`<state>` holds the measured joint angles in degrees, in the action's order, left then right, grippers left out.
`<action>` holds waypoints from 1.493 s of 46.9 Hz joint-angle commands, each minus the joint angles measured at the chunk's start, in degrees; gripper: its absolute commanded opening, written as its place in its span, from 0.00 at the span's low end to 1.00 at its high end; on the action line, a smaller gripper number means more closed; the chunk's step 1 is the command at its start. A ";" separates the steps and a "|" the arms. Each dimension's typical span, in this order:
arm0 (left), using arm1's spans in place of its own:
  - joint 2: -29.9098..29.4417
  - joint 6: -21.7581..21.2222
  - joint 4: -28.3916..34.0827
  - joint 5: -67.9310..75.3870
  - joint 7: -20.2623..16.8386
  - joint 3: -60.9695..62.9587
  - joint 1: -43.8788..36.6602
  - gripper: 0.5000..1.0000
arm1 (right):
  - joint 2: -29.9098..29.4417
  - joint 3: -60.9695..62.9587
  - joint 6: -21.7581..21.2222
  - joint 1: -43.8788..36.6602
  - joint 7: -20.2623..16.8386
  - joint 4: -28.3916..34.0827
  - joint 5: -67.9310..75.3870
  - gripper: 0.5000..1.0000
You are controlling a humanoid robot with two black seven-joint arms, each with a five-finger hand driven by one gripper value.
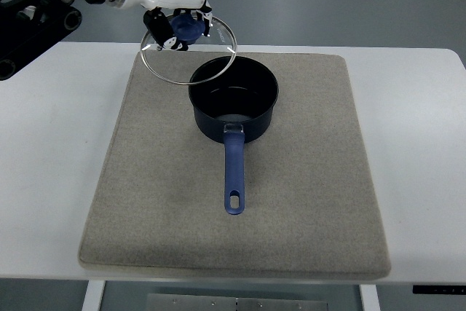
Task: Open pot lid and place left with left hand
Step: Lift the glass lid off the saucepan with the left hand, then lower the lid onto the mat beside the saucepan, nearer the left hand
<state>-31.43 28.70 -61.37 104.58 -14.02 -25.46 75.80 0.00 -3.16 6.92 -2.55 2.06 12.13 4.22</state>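
The white counter (pixel 44 180) carries a large grey mat (pixel 306 202), and on the mat's far half sits the dark blue pot (pixel 233 100), open, its long handle (pixel 234 172) pointing toward the near edge and ending in a hanging slot. The lid (pixel 188 52) is already off: it hangs in the air above the mat's far left corner, tilted, with its near right rim still overlapping the pot's far left rim in this view, though whether the two touch I cannot tell. So the lifting step looks done and the carry to the left is in hand. The left robot hand (pixel 178 16), white-shelled with dark fingers, comes in from the upper left and is clamped on the lid's blue knob (pixel 183 30), fingers wrapped closely around it. The lid itself is clear glass inside a thin metal ring, so the mat shows through it. The next move, as I judge it, calls for swinging the lid further left until it clears the pot entirely, lowering it over bare mat or counter on that side, levelling it before contact so the rim does not land on one edge, and only then releasing the knob. The right arm does not show.
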 commanded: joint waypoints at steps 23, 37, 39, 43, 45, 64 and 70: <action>-11.81 -0.31 -1.65 -2.19 -0.21 0.33 -8.56 0.00 | 0.00 -0.01 0.02 0.00 -0.04 0.00 0.00 0.83; -10.23 -5.76 0.55 -2.28 -0.13 0.50 -14.19 0.00 | 0.00 -0.01 0.02 0.00 0.05 0.00 0.00 0.83; -9.62 -6.11 0.90 -2.28 -0.13 0.68 -14.89 0.00 | 0.00 -0.01 0.02 0.00 0.05 0.00 0.00 0.83; -7.69 -6.47 1.51 -2.37 -0.13 0.68 -16.04 0.00 | 0.00 -0.01 0.02 0.00 0.05 0.00 0.00 0.83; -6.98 -6.55 2.04 -2.37 -0.04 0.59 -16.39 0.00 | 0.00 -0.01 0.02 0.00 -0.04 0.00 0.00 0.83; -4.34 -9.54 3.63 -2.37 0.05 0.68 -16.65 0.04 | 0.00 -0.01 0.02 0.00 -0.04 0.00 0.00 0.83; -4.17 -12.00 3.63 -2.37 0.05 0.76 -16.65 0.46 | 0.00 -0.01 -0.06 0.00 -0.04 0.00 0.00 0.83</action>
<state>-35.73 17.59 -57.74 102.16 -13.96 -24.76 59.15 0.00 -3.17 6.94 -2.55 2.03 12.13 4.22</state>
